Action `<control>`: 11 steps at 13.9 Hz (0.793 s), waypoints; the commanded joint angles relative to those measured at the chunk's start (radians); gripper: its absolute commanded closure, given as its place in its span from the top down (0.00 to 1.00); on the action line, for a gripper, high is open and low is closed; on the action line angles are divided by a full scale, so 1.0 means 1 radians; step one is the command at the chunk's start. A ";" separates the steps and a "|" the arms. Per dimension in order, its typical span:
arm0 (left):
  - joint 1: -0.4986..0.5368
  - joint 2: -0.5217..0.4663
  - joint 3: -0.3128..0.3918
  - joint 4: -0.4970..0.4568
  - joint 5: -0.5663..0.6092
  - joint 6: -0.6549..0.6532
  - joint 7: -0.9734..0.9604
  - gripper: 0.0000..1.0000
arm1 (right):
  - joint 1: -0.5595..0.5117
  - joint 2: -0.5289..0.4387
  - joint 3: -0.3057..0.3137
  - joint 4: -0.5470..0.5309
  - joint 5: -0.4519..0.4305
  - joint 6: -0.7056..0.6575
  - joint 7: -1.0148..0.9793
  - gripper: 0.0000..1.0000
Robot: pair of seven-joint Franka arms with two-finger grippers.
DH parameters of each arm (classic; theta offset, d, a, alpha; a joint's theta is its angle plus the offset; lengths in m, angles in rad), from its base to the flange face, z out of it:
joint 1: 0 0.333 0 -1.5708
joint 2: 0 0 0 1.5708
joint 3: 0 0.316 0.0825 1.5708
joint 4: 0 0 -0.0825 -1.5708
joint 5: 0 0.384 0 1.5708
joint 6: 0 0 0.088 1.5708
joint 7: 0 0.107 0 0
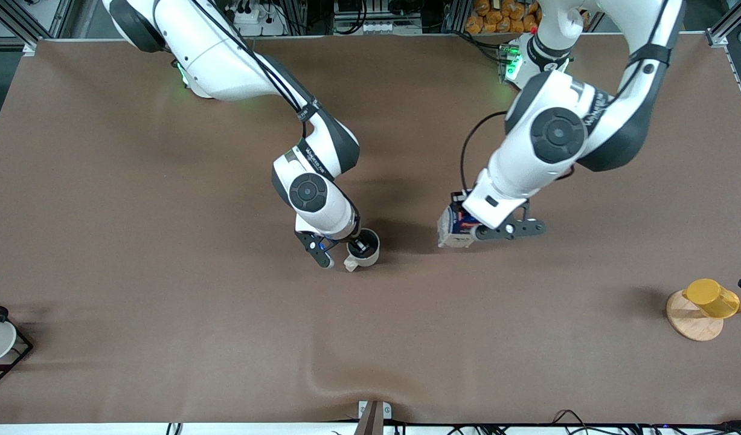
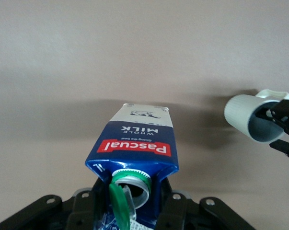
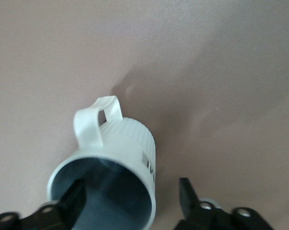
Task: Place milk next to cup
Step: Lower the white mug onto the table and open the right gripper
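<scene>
Two robot arms at a brown tabletop (image 1: 165, 302), one at a cup, one holding a milk carton.
Nearest the front camera, mid-table, the cup (image 1: 364, 248) stands with the right claw (image 1: 341, 252) spread open over it, one finger inside the rim, one outside, gripping nothing. Slightly farther back, toward the left arm's end, the left claw (image 1: 474, 232) is clamped on the milk (image 1: 455, 226), which is held well above the tabletop, apart from the cup. The milk is still held well up in the air; a gap remains, and the release is still to come.
</scene>
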 commanded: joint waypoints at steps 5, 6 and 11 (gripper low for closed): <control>-0.140 0.058 0.006 0.006 -0.020 0.005 -0.100 0.14 | -0.042 -0.123 -0.012 0.015 0.004 -0.144 -0.096 1.00; -0.154 0.072 0.006 0.009 -0.019 0.017 -0.125 0.14 | -0.079 -0.142 -0.012 0.015 0.004 -0.189 -0.184 1.00; -0.220 0.151 0.006 0.102 -0.017 0.028 -0.152 0.14 | -0.265 -0.209 -0.015 -0.022 -0.002 -0.348 -0.636 1.00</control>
